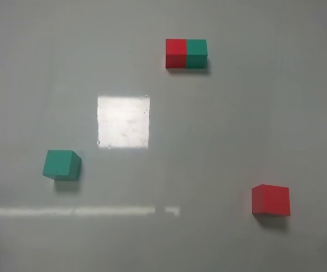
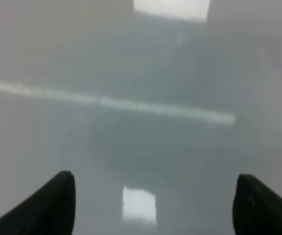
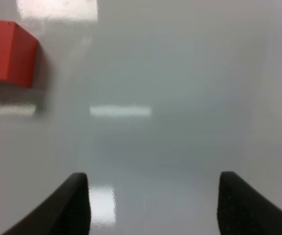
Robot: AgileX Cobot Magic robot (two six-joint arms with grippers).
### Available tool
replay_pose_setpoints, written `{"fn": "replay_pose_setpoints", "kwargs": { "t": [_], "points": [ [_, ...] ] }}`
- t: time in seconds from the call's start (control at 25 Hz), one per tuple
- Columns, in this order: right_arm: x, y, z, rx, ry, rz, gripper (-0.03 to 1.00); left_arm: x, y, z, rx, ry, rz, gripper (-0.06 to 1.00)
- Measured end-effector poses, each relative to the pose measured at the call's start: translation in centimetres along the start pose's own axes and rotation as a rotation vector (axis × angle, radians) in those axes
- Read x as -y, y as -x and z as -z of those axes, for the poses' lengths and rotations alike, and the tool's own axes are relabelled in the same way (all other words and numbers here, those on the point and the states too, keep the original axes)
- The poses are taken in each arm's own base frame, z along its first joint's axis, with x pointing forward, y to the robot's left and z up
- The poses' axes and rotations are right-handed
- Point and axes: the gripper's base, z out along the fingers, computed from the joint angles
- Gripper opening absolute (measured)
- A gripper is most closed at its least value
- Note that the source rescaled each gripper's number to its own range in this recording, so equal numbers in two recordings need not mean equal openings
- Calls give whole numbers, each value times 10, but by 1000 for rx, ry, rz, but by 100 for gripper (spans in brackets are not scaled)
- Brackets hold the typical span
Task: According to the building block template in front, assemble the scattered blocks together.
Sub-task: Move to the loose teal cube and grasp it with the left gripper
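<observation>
A: So, the left hand [image 2: 154, 178] first: spread wide, nothing in it, and the teal-green cube [image 1: 62, 165] nowhere before it.

B: And the right hand [image 3: 153, 175] is wide and empty too; the red cube [image 3: 9, 51] lies ahead, off to one side. Swing over it, square to its faces, then copy the building block template [image 1: 186, 54].

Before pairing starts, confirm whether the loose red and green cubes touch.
No, the green cube sits at left, the red cube at right, well apart.

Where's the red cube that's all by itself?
In the exterior high view, the loose matte red cube sits at the lower right of the grey table, far across from the loose teal-green cube at the left.
</observation>
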Motion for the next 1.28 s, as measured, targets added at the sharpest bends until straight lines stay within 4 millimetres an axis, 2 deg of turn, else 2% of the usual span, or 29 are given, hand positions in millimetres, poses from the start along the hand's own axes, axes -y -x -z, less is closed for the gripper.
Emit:
{"fn": "replay_pose_setpoints", "kwargs": {
  "t": [1.28],
  "points": [
    [0, 0, 0, 0, 0, 0, 37, 0, 0, 0, 0, 1, -1, 76]
  ]
}}
